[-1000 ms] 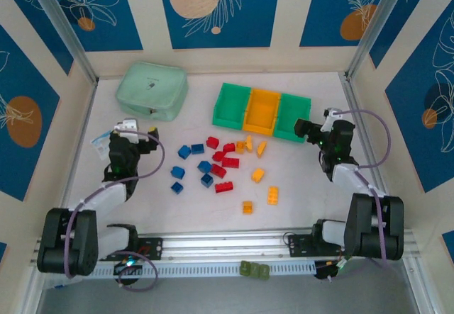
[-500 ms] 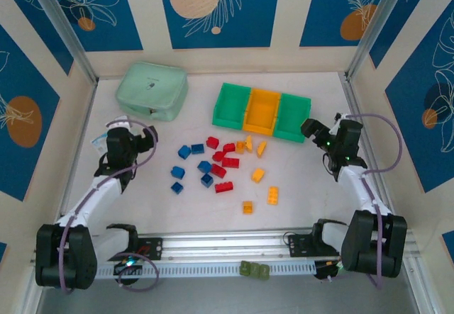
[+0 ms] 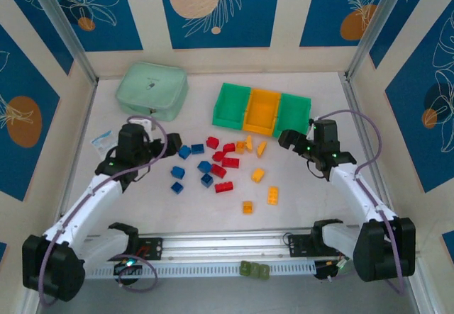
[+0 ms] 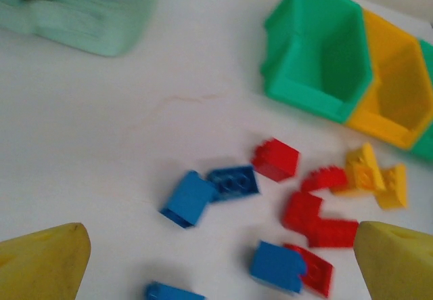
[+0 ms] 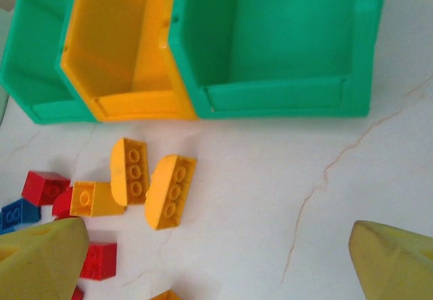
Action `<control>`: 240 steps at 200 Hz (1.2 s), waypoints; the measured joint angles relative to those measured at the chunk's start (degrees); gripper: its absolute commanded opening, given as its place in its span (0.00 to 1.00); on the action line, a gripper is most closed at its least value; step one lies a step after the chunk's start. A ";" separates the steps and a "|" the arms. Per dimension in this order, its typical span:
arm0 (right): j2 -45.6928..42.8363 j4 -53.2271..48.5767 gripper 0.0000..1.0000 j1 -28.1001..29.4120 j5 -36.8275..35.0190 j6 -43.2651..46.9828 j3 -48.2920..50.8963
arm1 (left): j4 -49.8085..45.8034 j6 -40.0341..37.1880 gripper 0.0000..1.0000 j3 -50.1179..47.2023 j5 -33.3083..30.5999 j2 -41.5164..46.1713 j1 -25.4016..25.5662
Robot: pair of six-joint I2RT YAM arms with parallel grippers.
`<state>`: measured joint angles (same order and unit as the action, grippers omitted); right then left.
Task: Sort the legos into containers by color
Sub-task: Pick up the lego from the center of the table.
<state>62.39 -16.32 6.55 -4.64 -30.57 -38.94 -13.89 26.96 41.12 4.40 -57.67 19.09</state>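
The legos lie loose mid-table: blue ones [image 3: 190, 166] on the left, red ones [image 3: 224, 159] in the middle, yellow-orange ones [image 3: 258, 175] on the right. Behind them stand the containers, joined in a row and empty: a green bin [image 3: 233, 105], an orange-yellow bin [image 3: 262, 110] and a second green bin [image 3: 292, 115]. My left gripper [image 3: 159, 148] hovers open just left of the blue bricks; its wrist view has four blue bricks [image 4: 191, 197] ahead between the yellow fingertips [image 4: 40, 263]. My right gripper [image 3: 286, 139] is open in front of the right green bin [image 5: 277, 98], near two yellow bricks [image 5: 170, 190].
A mint-green zip case [image 3: 152, 90] sits at the back left. A small printed packet [image 3: 101, 140] lies by the left wall. Olive-green blocks [image 3: 254, 270] rest on the front rail. Frame posts and walls close in both sides.
Both arms have swung inward toward the brick pile: the left gripper moved right, the right gripper moved left and forward. Both stayed open; no brick moved.
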 measured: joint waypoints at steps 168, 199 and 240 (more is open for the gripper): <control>0.13 -9.92 0.99 10.64 -1.36 -4.00 -0.48 | -15.61 1.22 0.84 37.86 -11.04 -41.94 28.50; 1.03 -9.94 0.99 9.51 -1.36 -3.96 -0.48 | -19.37 1.07 0.82 45.29 -12.24 -50.25 28.96; 1.27 -9.90 0.99 8.94 -1.38 -3.74 -0.48 | -22.45 0.63 0.76 52.11 -13.25 -58.36 29.31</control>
<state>63.66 -26.22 15.49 -6.02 -34.30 -39.42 -36.34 27.59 93.23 -8.84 -116.03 48.40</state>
